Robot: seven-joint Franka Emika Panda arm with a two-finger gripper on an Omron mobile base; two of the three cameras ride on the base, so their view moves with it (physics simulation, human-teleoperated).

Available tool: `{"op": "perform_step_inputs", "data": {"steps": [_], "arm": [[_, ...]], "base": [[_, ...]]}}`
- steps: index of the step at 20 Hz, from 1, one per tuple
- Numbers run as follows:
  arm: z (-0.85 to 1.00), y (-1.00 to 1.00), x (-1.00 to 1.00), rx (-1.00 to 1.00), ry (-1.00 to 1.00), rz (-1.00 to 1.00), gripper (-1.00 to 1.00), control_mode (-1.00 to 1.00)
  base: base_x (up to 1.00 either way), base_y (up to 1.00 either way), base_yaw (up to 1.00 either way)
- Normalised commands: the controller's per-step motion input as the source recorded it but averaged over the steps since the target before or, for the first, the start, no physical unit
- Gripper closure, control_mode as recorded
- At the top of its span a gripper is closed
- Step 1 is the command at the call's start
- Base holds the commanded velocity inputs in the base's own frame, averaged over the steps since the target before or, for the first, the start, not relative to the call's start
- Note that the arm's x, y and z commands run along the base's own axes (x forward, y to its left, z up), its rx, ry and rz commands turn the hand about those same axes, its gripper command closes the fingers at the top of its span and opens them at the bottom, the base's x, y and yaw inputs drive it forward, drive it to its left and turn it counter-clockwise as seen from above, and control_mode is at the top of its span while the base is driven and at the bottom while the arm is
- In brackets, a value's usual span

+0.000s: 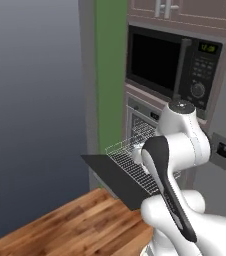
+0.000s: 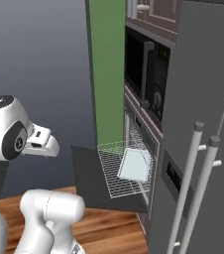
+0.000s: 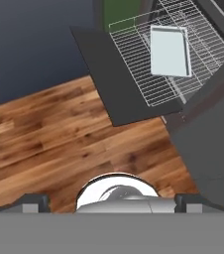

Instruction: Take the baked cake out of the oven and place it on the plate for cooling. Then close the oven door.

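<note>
**Mia:** Why is the wide dark grey flat oven door [image 3: 119, 79] lying flat like that?

**Ben:** It is folded down so the thin silver wire rack [image 3: 176, 54] can slide out over it. That way the robot can reach what sits on the rack. The built-in oven with the silver strip [image 1: 141, 120] is under the black microwave with green clock digits [image 1: 172, 62].

**Mia:** What is on the rack?

**Ben:** A pale square flat tray [image 3: 169, 50]. It lies on the far part of the rack, close to the oven.

**Mia:** Where is the little yellow cake?

**Ben:** I cannot find it. It may be too small to see, or tucked away somewhere. I see no plate that I can be sure of either.

**Mia:** Is the robot's hand wide or narrow?

**Ben:** Wide. The hand looks down from high up at the brown wooden floor [image 3: 49, 134], and its tips are far apart.

**Mia:** What is on the right?

**Ben:** A tall grey fridge with two long bar handles [image 2: 203, 149]. It is cut off at the edge.
</note>
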Motion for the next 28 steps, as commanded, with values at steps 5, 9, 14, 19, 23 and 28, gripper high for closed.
{"op": "perform_step_inputs", "data": {"steps": [5, 9, 14, 19, 23, 28], "arm": [[0.0, 0.0, 0.0, 0.0, 0.0, 0.0, -1.0, 1.0], [-0.07, -0.06, 0.08, -0.02, 0.0, 0.0, -1.0, -1.0], [-0.47, -0.16, 0.57, -0.09, 0.04, 0.0, -1.0, -1.0], [-0.58, 0.0, 0.71, -0.17, 0.02, 0.0, -1.0, -1.0], [-0.57, -0.01, 0.77, -0.11, 0.09, 0.0, -1.0, -1.0], [-0.62, -0.01, 0.7, -0.04, 0.08, 0.0, -1.0, -1.0]], "base": [[0.59, -0.14, 0.02], [0.22, -0.26, 0.0], [0.0, 0.0, 0.0], [0.0, 0.0, 0.0], [0.0, 0.0, 0.0], [0.0, 0.0, 0.0]]}}
